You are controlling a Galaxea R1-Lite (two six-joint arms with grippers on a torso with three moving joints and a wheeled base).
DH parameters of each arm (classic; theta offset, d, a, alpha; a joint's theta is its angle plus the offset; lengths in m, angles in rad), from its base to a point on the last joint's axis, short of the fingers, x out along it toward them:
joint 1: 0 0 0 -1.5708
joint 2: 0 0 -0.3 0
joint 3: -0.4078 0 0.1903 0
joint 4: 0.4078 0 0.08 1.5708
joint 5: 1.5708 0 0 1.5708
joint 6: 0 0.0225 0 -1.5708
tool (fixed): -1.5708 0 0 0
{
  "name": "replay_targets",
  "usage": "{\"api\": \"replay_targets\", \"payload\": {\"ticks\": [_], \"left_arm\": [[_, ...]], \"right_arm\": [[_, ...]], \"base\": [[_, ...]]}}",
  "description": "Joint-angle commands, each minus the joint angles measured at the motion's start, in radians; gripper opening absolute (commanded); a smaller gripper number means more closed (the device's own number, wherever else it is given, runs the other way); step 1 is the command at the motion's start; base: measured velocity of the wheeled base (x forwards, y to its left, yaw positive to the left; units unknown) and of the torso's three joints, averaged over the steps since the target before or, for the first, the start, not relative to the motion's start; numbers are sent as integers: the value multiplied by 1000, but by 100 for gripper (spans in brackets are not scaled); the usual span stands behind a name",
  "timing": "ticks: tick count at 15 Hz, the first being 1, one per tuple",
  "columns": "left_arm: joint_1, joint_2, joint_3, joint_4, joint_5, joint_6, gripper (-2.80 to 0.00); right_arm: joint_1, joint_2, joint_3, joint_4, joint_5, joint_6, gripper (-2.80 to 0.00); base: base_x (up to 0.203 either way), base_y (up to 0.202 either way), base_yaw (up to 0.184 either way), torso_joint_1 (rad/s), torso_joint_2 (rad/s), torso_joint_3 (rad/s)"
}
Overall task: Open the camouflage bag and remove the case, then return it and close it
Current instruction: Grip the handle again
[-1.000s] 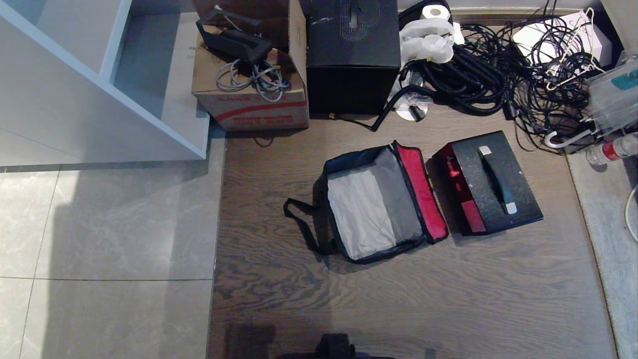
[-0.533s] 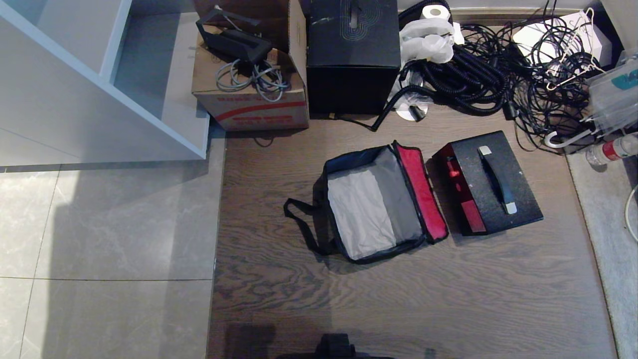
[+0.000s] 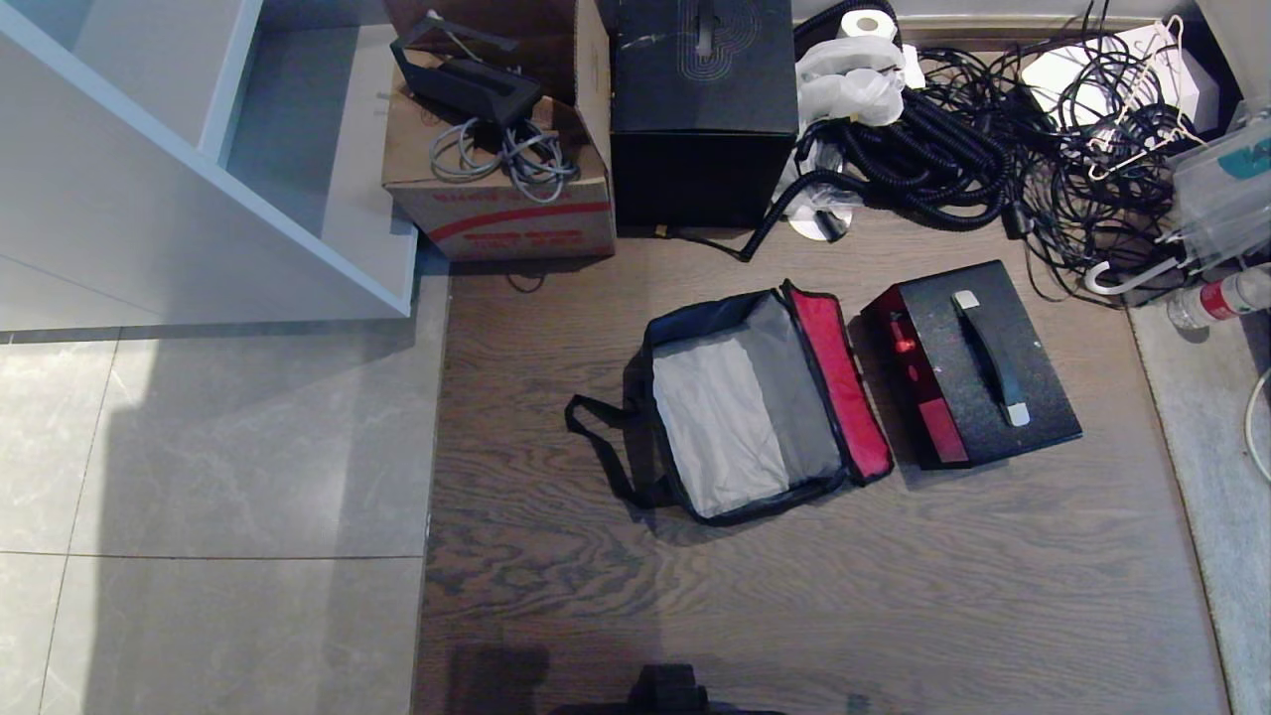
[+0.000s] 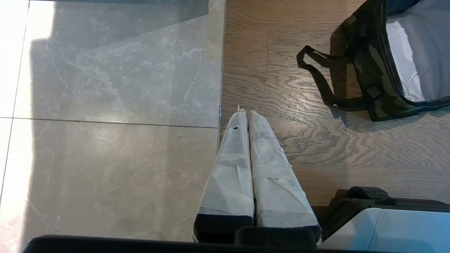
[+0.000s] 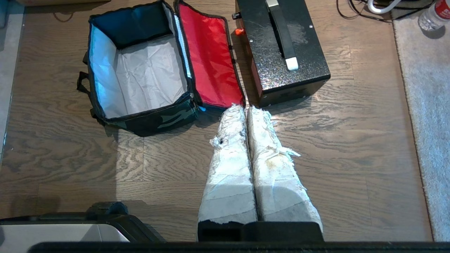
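Camouflage bag point(image 3: 755, 407) beside speckled case point(image 3: 978, 362)

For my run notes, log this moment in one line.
camouflage bag: open, empty | case: on floor beside it | left gripper: shut | right gripper: shut

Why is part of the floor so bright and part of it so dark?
Head view: a wide shadow darkens the grey tiles beside a sunlit strip. Left wrist view: glare washes out the tile edge. Right wrist view: light shines off the wooden floor near the case.
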Motion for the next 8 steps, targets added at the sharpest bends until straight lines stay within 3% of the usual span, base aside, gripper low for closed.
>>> {"api": "replay_targets", "payload": {"ticks": [1,8], "left_arm": [[-1,0,0,0,0,-1,-280],[-1,0,0,0,0,-1,-280]], "right_arm": [[0,1,40,-1,0,0,-280],[0,1,40,-1,0,0,-280]], "base": [[0,0,0,0,0,0],[0,0,0,0,0,0]]}}
